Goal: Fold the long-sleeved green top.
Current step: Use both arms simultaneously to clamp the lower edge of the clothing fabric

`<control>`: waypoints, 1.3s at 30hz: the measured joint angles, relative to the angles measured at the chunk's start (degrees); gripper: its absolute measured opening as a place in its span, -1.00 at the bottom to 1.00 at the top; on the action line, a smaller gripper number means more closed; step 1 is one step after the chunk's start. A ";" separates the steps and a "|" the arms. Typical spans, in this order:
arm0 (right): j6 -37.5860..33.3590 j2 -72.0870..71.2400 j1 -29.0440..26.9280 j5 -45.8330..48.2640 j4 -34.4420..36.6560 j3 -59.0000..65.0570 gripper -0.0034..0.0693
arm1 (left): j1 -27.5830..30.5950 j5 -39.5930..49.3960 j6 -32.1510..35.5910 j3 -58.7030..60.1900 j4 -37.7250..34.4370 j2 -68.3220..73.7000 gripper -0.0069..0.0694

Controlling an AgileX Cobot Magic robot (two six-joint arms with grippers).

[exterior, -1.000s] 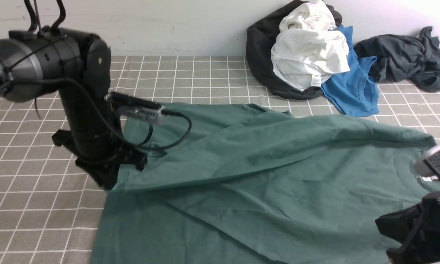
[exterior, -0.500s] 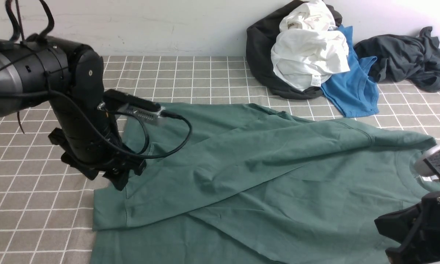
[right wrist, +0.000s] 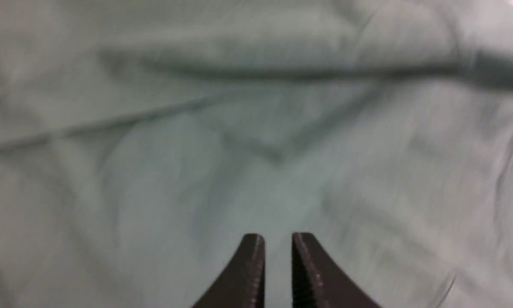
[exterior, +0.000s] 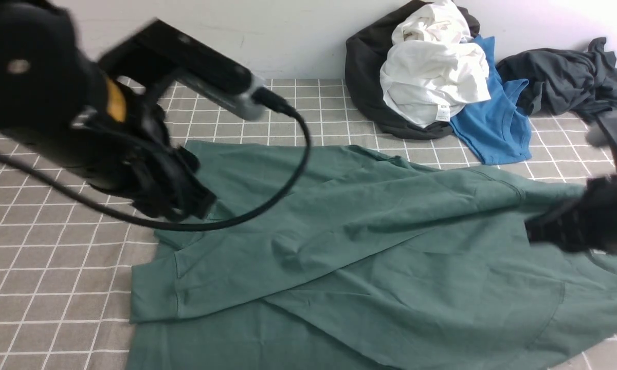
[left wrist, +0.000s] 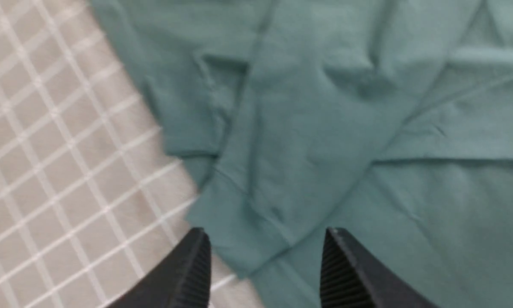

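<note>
The green long-sleeved top (exterior: 370, 241) lies spread on the checked tablecloth. One sleeve is folded across its body, with the cuff (exterior: 154, 303) at the near left. My left gripper (exterior: 190, 200) hangs above the top's left edge, blurred. In the left wrist view it (left wrist: 265, 233) is wide open and empty, with the cuff (left wrist: 239, 244) below it. My right gripper (exterior: 537, 228) is over the top's right side, blurred. In the right wrist view it (right wrist: 277, 237) stands a narrow gap apart, empty, above green cloth (right wrist: 196, 149). The neck label and logo are hidden.
A clothes pile sits at the back right by the wall: a white garment (exterior: 432, 77) on a black one (exterior: 365, 77), a bright blue shirt (exterior: 493, 123) and a dark grey garment (exterior: 565, 77). Checked tablecloth (exterior: 56, 257) shows at the left.
My left gripper let go of the sleeve, which now lies across the body, then rose and drew back. My right arm rose from the near right corner to over the top's right side.
</note>
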 joint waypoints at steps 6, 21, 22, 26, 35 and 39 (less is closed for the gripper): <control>0.05 22.13 -0.55 2.61 -2.77 -22.83 0.09 | 0.00 -5.57 -7.12 11.90 10.58 -13.05 -0.19; 11.67 67.03 -0.45 34.90 -18.35 -80.77 -0.13 | 0.00 -8.69 -24.61 37.96 23.85 -21.83 -0.29; 11.58 67.75 -0.45 35.12 -18.22 -82.43 -0.30 | 0.00 -9.08 -24.97 38.46 23.84 -21.83 -0.29; 10.39 68.46 -0.45 35.20 -19.75 -86.62 -0.84 | 0.00 -10.09 -25.45 38.91 24.33 -21.83 -0.29; 10.50 67.30 -3.92 35.32 -15.59 -88.60 -0.94 | 0.00 -14.44 -25.65 38.91 28.84 -21.83 -0.29; 8.69 64.33 -3.85 35.34 -9.21 -85.59 -0.94 | 0.00 -14.32 -25.65 38.91 29.21 -21.83 -0.29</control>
